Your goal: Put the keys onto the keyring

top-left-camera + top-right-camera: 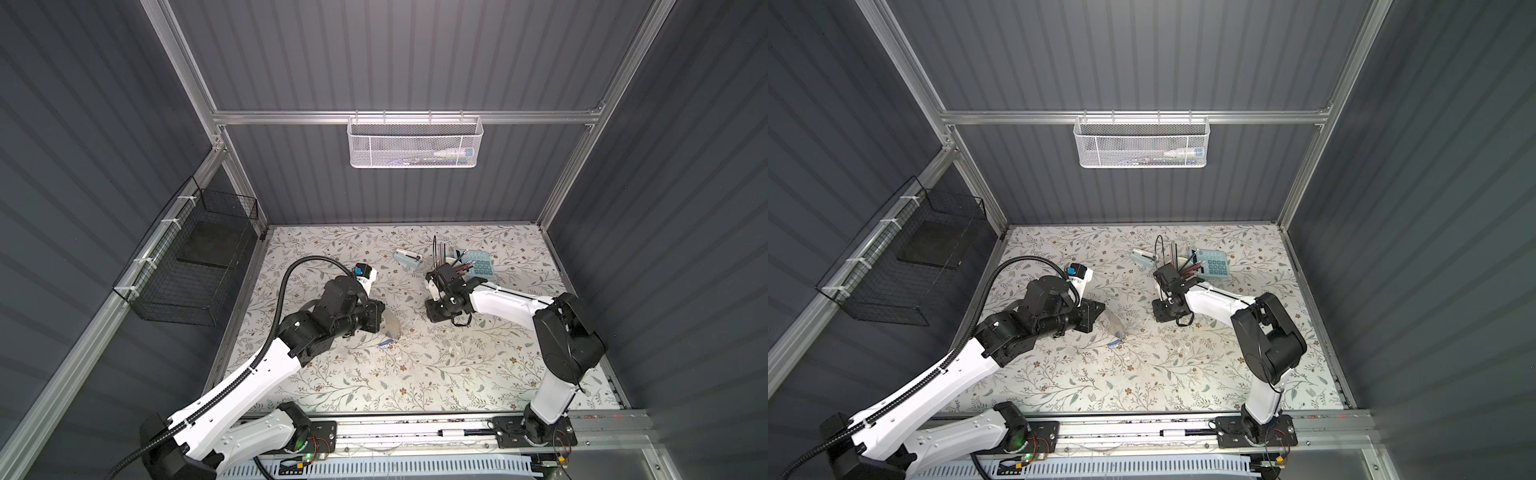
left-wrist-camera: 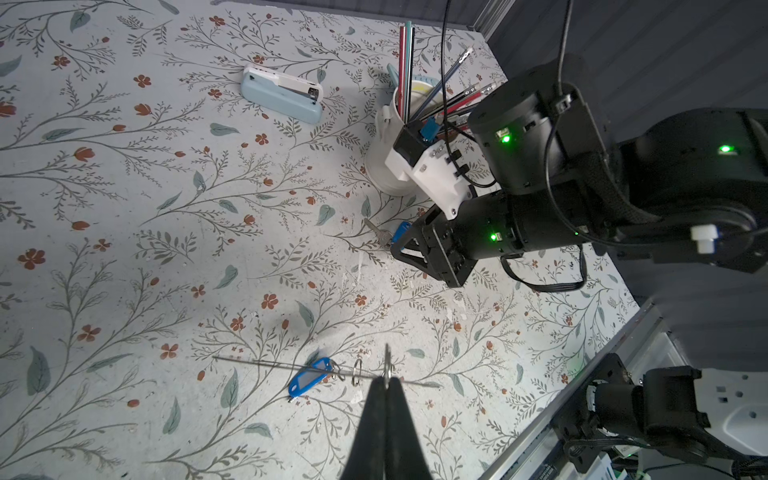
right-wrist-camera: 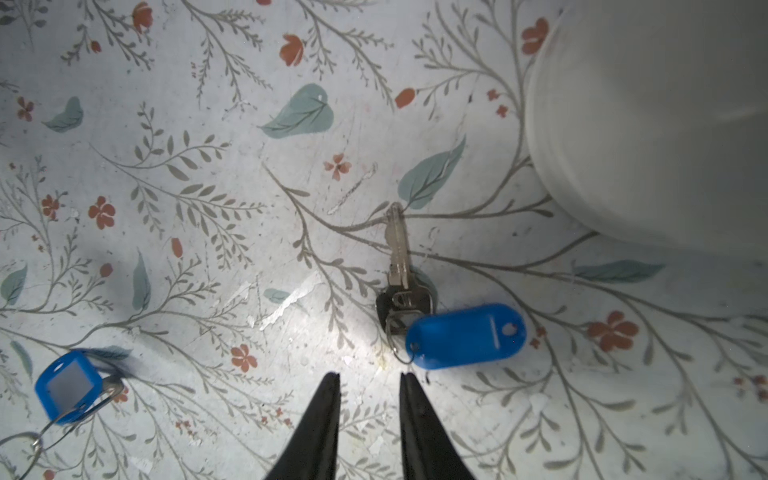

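With left gripper clamped on keyring and right gripper gaping empty, could skid that flat key into the white cup.

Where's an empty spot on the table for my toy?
Bare: the front strip of the flowery table between the left arm and right arm, and the back corner left of the pale blue stapler. Crowded: around the white pencil cup and teal calculator, and the middle near the keys with blue tags.
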Controlling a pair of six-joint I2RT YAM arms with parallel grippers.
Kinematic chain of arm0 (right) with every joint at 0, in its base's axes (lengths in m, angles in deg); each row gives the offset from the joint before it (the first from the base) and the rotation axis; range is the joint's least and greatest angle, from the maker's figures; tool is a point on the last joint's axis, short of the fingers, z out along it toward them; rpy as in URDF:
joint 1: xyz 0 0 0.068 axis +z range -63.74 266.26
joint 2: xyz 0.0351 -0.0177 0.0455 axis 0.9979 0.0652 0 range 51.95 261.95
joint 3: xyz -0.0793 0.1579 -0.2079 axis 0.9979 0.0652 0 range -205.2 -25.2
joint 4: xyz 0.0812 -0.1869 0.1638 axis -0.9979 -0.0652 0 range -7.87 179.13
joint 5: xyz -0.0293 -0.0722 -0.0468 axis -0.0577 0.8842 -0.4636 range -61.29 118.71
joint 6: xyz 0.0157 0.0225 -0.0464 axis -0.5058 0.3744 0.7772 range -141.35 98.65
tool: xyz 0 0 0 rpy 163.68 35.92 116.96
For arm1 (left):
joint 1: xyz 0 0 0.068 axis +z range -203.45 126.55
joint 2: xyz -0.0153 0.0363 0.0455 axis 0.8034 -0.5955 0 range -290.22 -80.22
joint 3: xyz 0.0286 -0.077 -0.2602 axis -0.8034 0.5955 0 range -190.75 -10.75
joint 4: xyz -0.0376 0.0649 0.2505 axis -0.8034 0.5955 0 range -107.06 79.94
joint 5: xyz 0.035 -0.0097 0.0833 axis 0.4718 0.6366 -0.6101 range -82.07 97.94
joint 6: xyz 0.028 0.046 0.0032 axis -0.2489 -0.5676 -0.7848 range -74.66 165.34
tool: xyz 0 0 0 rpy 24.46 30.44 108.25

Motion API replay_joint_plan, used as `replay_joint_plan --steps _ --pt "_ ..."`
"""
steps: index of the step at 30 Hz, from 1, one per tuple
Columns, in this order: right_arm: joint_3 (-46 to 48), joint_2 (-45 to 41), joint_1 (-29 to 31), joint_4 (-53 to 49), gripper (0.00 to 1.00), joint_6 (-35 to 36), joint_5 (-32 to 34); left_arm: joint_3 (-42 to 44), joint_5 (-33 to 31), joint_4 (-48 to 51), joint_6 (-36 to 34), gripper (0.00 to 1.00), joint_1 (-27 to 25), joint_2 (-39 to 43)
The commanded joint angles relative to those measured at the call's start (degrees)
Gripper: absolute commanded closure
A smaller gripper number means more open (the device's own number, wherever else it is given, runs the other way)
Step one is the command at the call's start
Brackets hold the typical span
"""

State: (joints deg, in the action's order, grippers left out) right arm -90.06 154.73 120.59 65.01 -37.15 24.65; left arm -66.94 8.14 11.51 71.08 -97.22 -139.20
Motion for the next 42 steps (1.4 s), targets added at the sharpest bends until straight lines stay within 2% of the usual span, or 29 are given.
replay_joint_plan --steps 1,10,17,24,30,35,39,42 --pt "-1.3 1.2 0.3 -1.6 0.72 1.7 1.9 0.7 -0.1 -0.9 0.0 1.0 0.3 1.4" --pt "-4.0 4.5 0.4 -1.1 0.72 2.3 3.0 0.7 -0.1 -0.8 0.0 1.0 0.3 1.5" --pt "-5.4 6.3 0.5 -2.2 0.76 2.8 3.9 0.9 -0.3 -0.6 -0.2 1.0 0.3 1.8" --pt "-4.4 5.1 0.5 -2.6 0.87 3.1 5.9 0.8 -0.4 -0.8 -0.3 1.0 0.3 1.6" --pt "-0.5 0.1 0.5 -0.1 1.0 1.6 6.1 0.7 0.2 -1.4 -0.3 1.0 0.4 0.9" --pt "5.6 -5.3 -0.7 5.6 1.0 -3.8 2.3 0.6 1.3 -2.1 -0.8 1.0 0.3 0.3" --pt "12.7 -12.3 -4.0 13.9 1.0 -13.1 -4.3 0.5 3.5 -3.1 -2.8 1.0 0.4 -0.2" --pt "16.5 -16.5 -5.5 18.1 1.0 -19.0 -5.4 0.1 5.7 -4.0 -4.3 1.0 0.3 -0.9"
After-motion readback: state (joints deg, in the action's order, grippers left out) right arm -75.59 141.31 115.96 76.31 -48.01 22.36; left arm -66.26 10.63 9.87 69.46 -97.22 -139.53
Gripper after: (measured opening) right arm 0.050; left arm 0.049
